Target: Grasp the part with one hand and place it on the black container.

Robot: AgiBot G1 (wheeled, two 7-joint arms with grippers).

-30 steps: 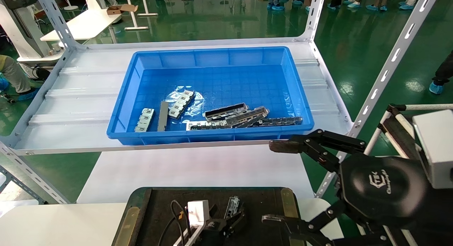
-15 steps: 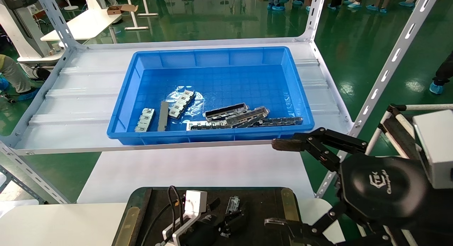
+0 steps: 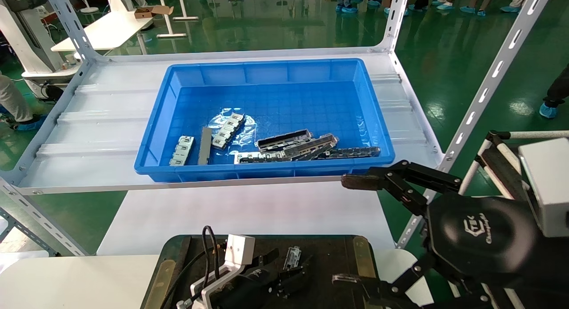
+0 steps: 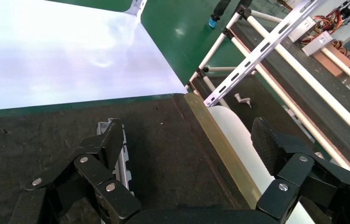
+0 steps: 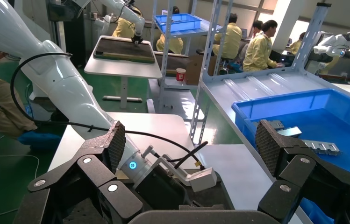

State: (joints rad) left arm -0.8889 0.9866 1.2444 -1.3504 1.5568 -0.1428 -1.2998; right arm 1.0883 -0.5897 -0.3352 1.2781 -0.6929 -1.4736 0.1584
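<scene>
A grey notched part [image 3: 292,257] lies flat on the black container [image 3: 331,251], a dark tray with brass side strips. My left gripper [image 3: 289,268] hovers just over it, open and empty. In the left wrist view the part [image 4: 125,163] lies on the tray [image 4: 163,140] beside one finger [image 4: 110,142] of the left gripper [image 4: 189,142]. More long grey channel parts [image 3: 284,140] lie in the blue bin [image 3: 266,71]. My right gripper [image 3: 350,231] is open and empty at the tray's right; it also shows in the right wrist view [image 5: 191,144].
The blue bin sits on a white metal shelf [image 3: 102,122] behind the tray. It also holds short silver ribbed pieces [image 3: 182,150] and a black toothed strip [image 3: 351,152]. A slotted shelf upright [image 3: 471,118] stands close by the right gripper. A white table [image 3: 240,211] runs under the shelf.
My left arm has risen over the tray, bringing more of its wrist into view. The part stays lying on the tray. The right gripper has barely moved.
</scene>
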